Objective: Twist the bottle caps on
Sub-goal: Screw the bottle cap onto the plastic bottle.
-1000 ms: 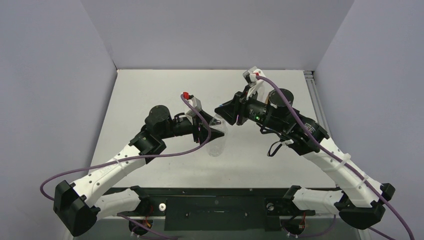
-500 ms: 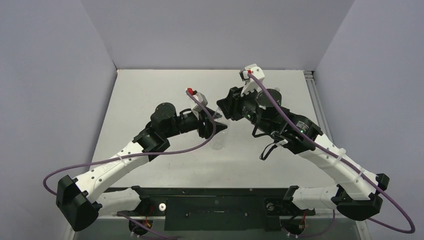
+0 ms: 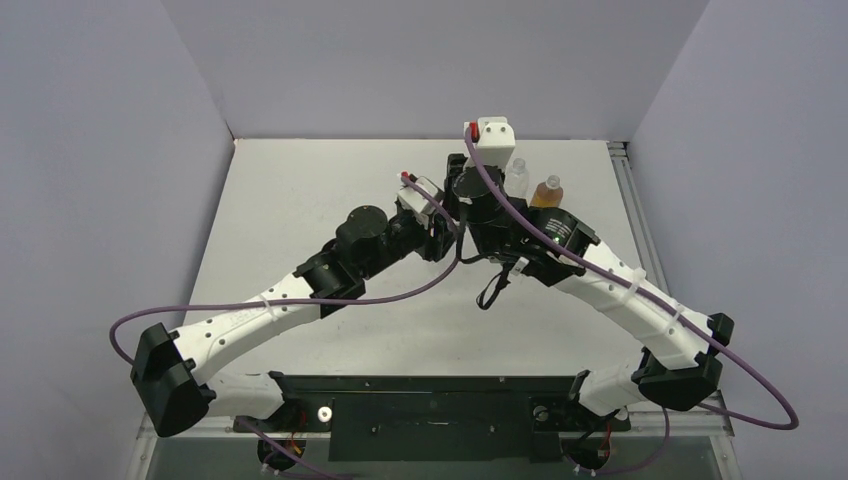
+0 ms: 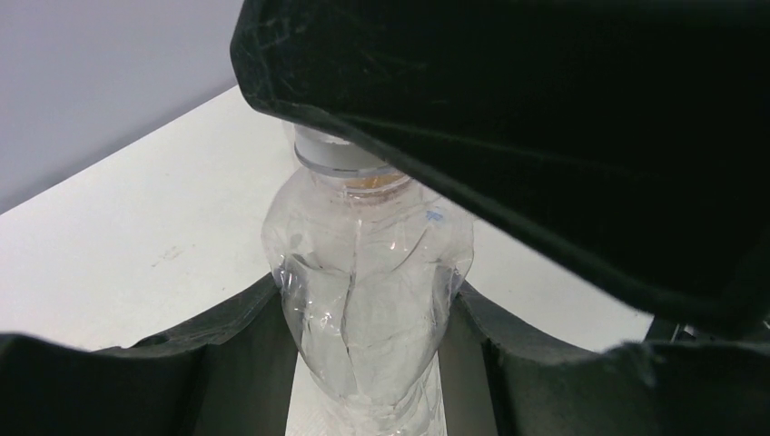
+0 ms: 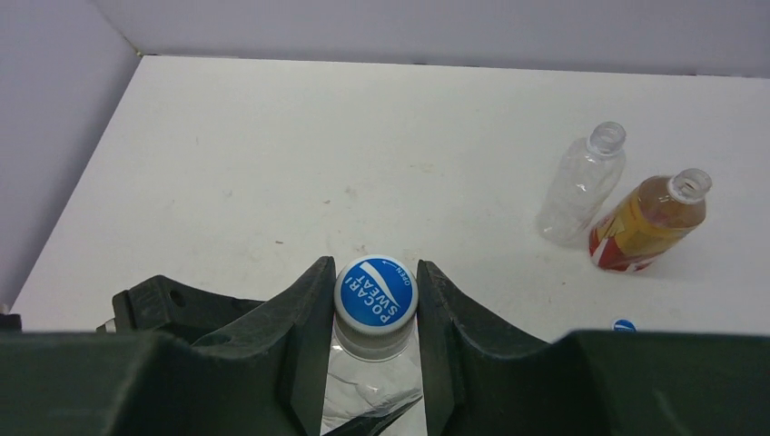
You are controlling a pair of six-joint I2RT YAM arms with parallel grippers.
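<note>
A crumpled clear bottle [image 4: 368, 263] is pinched at its body between my left gripper's [image 4: 368, 363] two fingers. On its neck sits a blue-and-white cap [image 5: 375, 293]. My right gripper [image 5: 375, 304] comes from above and is shut on that cap, one finger on each side. In the top view the two grippers meet at mid-table, the left gripper [image 3: 437, 228] under the right gripper [image 3: 462, 195], and the held bottle is hidden there. A second clear bottle [image 5: 586, 182] and an amber bottle [image 5: 654, 221] with a red band stand uncapped at the back right.
A small blue cap [image 5: 623, 325] lies on the white table [image 3: 300, 200] just in front of the amber bottle. Grey walls close in the table on the left, back and right. Purple cables loop off both arms.
Both arms have moved towards the back of the table with the bottle between them. The right wrist has swung round above the bottle, and its fingers have stayed shut on the cap.
</note>
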